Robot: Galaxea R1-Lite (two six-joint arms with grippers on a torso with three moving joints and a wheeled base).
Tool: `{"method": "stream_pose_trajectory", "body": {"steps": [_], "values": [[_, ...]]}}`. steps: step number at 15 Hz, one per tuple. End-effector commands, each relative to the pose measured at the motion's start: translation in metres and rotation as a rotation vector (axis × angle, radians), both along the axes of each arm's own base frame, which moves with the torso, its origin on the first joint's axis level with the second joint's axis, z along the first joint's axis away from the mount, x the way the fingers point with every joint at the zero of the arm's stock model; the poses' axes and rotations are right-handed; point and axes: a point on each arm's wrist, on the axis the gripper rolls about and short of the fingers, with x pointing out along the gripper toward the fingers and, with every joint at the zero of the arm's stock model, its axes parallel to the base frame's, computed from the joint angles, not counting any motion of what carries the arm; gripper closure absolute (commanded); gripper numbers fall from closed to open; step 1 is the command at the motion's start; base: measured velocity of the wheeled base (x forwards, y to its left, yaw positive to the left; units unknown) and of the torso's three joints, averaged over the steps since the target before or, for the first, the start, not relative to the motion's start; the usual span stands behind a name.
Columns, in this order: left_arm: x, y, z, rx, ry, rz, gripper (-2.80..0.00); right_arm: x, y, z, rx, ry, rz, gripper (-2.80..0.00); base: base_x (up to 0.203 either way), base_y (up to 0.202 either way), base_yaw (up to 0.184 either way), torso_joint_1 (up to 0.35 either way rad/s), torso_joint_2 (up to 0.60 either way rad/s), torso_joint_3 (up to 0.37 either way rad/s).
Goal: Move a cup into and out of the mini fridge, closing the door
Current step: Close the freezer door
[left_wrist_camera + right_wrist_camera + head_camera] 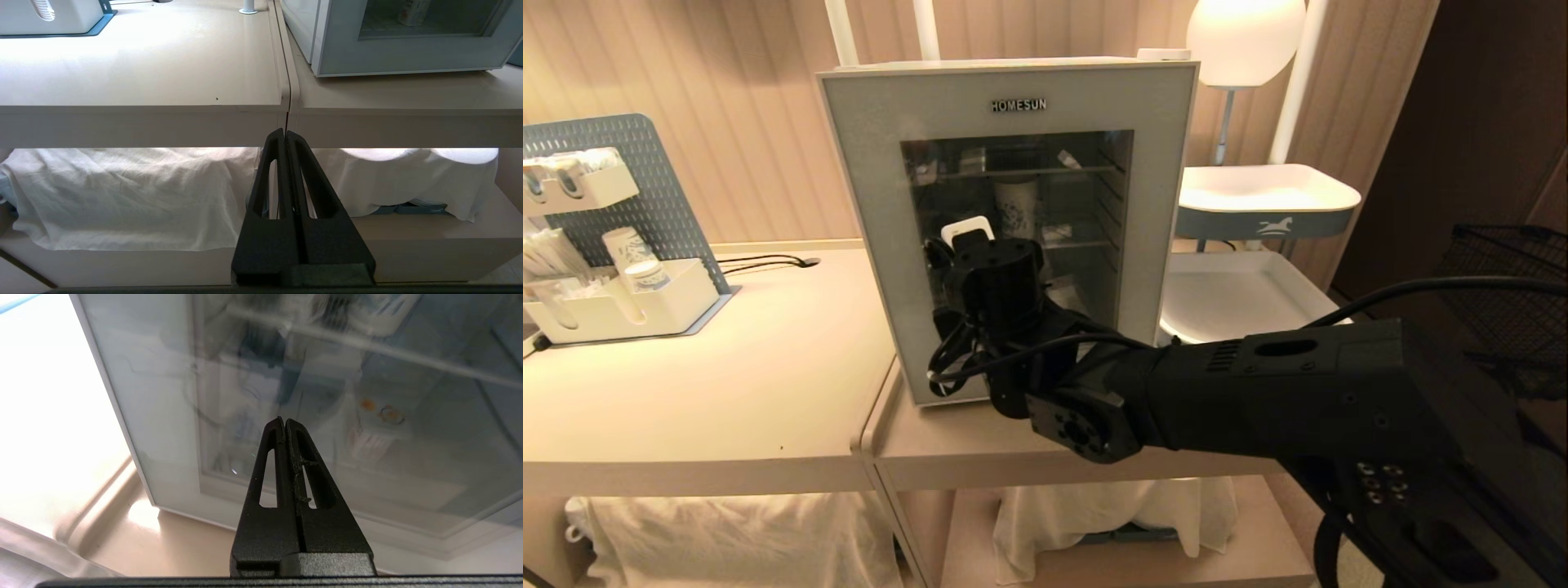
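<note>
One white boxy mini fridge (1013,229) stands at the worktop (727,384) front edge; its grey-blue glass-windowed door (874,204) is shut. One patterned white cup (1015,208) sits on a shelf inside. Right gripper (284,420), jaws closed and empty, faces the door; left gripper (284,132), likewise closed, is parked below. Door opening and cup removal judged outstanding

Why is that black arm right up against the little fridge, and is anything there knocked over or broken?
Nothing stands out. The mini fridge stands square, its door shut and undamaged, a cup upright inside. The right gripper, fingers together, points at the glass; contact can't be judged.
</note>
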Motion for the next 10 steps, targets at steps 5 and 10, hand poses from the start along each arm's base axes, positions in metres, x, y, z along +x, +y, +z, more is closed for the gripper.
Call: {"method": "stream_pose_trajectory", "body": {"steps": [5, 10], "values": [[0.0, 0.0, 0.0, 0.0, 0.001, 0.001, 0.0, -0.017, -0.014, 0.006, -0.029, 0.01, -0.089, 0.0, 0.0, 0.0, 0.0, 0.0, 0.0, 0.0], [0.0, 0.0, 0.0, 0.0, 0.001, 0.001, 0.0, -0.068, -0.132, 0.103, 0.094, -0.091, -0.331, 0.0, 0.0, 0.0, 0.0, 0.0, 0.0, 0.0]]}}
